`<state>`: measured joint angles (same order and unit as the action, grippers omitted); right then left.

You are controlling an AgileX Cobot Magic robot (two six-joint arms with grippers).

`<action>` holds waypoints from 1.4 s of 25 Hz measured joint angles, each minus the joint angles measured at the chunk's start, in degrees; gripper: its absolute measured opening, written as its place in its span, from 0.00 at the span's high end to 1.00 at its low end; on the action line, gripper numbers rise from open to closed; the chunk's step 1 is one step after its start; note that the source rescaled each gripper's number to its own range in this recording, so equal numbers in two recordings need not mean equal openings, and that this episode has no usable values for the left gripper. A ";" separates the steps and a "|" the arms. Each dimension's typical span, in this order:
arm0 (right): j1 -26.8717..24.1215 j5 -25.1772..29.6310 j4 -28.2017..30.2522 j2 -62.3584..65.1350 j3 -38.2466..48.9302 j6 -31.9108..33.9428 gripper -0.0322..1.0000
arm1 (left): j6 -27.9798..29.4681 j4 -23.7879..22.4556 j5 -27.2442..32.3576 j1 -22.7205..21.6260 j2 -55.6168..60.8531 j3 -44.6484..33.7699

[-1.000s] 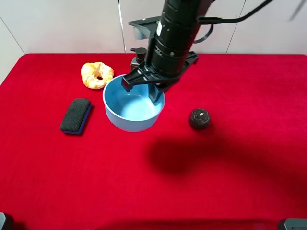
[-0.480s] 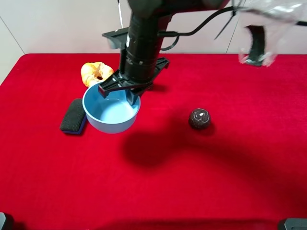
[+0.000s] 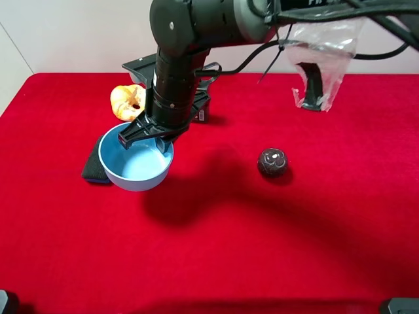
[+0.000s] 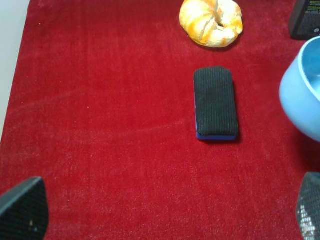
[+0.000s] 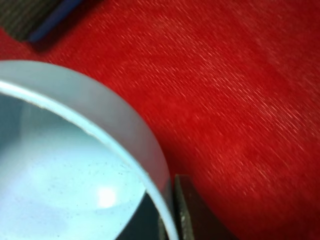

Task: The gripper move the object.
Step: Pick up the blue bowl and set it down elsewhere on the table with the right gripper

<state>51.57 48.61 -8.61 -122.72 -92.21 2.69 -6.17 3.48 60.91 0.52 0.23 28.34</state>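
The object is a round light blue bowl (image 3: pixel 133 165), which my right gripper (image 3: pixel 161 144) holds by its right rim, one finger inside and one outside. It looks raised a little off the red cloth, and its left edge overlaps the dark sponge (image 3: pixel 90 170). The right wrist view shows the bowl (image 5: pixel 60 165) at the lower left of the frame, with a black fingertip (image 5: pixel 189 212) pressed against the outside of the rim. My left gripper (image 4: pixel 165 212) hangs open over the cloth near the sponge (image 4: pixel 215 102). The bowl (image 4: pixel 302 90) shows at the edge of that view.
A yellow bread roll (image 3: pixel 128 99) lies behind the bowl. A dark maroon ball (image 3: pixel 272 161) sits to the right on the cloth. A clear plastic wrap (image 3: pixel 322 55) hangs from the arm at the back right. The red tablecloth (image 3: pixel 262 248) covers the table.
My right arm has carried the bowl leftward and a little toward the front, from the middle of the cloth to over the sponge's edge. Roll, sponge and ball stayed put.
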 joint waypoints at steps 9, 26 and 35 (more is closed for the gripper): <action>0.18 -3.47 2.78 -3.03 0.00 0.41 0.97 | 0.00 -0.06 0.00 0.00 0.00 0.00; 0.18 -7.93 4.69 -6.02 0.00 1.71 0.97 | 0.00 -0.12 0.00 0.00 0.00 0.00; 0.18 -7.98 4.69 -6.38 0.00 1.71 0.68 | 0.00 -0.12 0.00 0.00 0.00 0.00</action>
<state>51.75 40.62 -3.93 -129.10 -92.21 4.40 -6.17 3.36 60.91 0.52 0.23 28.34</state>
